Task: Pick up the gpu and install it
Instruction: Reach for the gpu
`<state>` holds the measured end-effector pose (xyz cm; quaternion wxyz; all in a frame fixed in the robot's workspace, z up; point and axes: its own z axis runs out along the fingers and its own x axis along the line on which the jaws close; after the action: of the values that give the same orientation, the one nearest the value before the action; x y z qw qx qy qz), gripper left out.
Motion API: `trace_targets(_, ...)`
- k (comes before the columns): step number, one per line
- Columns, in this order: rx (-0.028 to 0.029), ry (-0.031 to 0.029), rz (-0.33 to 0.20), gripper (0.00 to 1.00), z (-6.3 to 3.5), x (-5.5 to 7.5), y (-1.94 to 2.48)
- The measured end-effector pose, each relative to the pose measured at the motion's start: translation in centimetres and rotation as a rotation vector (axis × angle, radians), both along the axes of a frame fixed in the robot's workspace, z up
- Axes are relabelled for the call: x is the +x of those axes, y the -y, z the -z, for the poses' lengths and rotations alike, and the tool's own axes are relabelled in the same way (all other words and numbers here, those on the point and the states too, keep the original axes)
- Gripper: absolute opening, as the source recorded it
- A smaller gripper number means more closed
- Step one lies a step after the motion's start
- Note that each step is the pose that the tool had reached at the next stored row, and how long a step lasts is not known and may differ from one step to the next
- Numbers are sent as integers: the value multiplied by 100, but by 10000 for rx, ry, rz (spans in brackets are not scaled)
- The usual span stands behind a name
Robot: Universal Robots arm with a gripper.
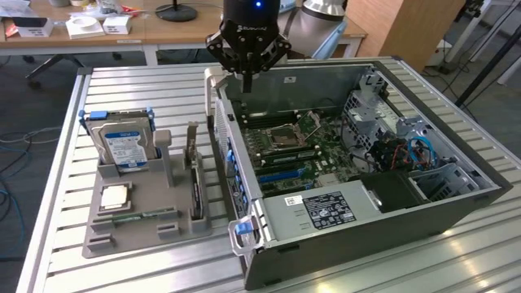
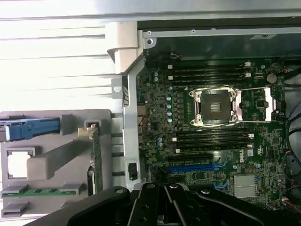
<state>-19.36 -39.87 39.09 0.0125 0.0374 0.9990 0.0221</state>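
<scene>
Exterior view: the gripper (image 1: 246,84) hangs over the far corner of an open computer case (image 1: 456,207), its fingers drawn narrow and holding nothing.
The arm above it is cut off by the frame. The gpu (image 1: 195,183) stands on edge in a grey holder tray (image 1: 146,235) just beside the case, on the exterior view's left, so only its thin edge and bracket show. The tray also holds a hard drive (image 1: 126,146) and a memory stick (image 1: 138,215). A motherboard (image 1: 285,146) lies inside the case.
</scene>
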Motion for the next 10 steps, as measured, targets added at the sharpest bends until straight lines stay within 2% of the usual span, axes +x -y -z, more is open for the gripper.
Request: trace_targets(10, 0, 0, 1, 10, 4, -281, -2)
